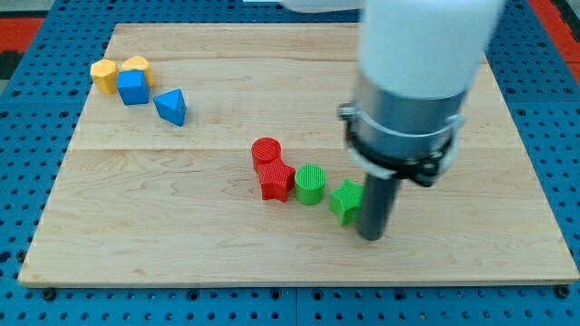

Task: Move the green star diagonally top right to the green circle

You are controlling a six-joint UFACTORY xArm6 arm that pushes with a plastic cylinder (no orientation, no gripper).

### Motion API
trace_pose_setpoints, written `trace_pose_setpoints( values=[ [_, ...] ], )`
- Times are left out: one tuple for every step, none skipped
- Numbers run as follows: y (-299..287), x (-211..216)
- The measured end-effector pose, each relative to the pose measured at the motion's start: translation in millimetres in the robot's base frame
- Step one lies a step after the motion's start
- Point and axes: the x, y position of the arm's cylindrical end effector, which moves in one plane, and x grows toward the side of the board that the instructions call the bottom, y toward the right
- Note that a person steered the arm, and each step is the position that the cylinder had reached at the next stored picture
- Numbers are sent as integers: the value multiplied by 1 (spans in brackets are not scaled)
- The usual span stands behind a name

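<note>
The green star (344,199) lies on the wooden board (181,235), just right of the green circle (310,184), with a small gap between them. My tip (372,235) rests on the board at the star's right side, touching or almost touching it. The rod hides the star's right edge. The arm's white and grey body fills the view's upper right.
A red circle (267,151) and a red star (275,179) sit just left of the green circle. At the view's top left are two yellow blocks (104,74) (136,64), a blue cube (132,88) and a blue triangle (170,106).
</note>
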Motion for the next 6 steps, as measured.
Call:
trace_pose_setpoints(
  values=[
    [14, -47],
    [37, 39],
    [-31, 48],
    [-42, -6],
    [-40, -53],
    [18, -85]
  ],
)
